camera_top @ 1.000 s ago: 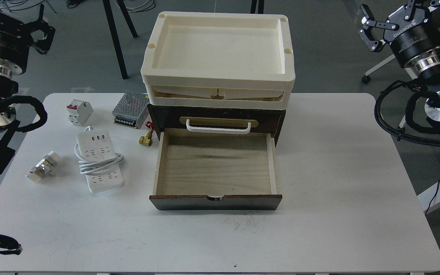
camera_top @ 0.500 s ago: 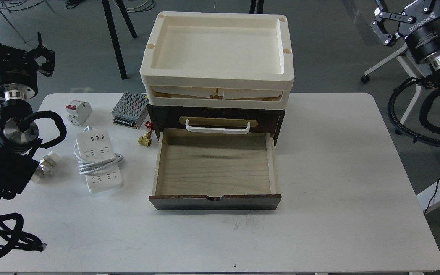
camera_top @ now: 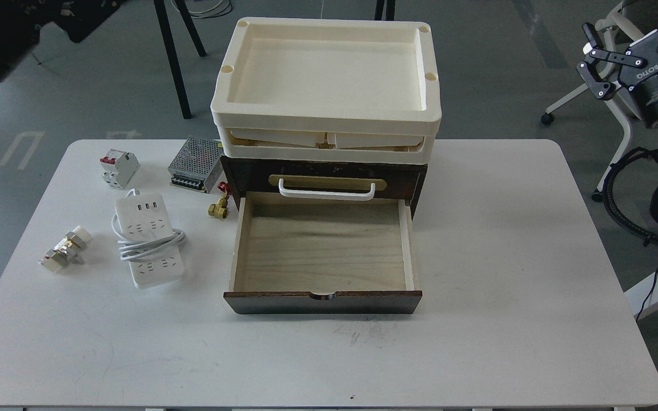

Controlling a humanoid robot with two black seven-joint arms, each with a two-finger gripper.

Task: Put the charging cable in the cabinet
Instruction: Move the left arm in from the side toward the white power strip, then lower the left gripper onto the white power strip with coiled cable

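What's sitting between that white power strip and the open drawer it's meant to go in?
Nothing visible: bare table separates the power strip from the cabinet's open drawer. The small brass valve sits farther back, off the straight path.

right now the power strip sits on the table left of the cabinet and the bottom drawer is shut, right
Not quite. The head view shows the drawer pulled open and empty, not shut. The charging cable does lie on the table, left of the cabinet.

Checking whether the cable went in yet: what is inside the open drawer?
Nothing shows inside the cabinet drawer, only bare pale wood. The charging cable lies on the table to its left.
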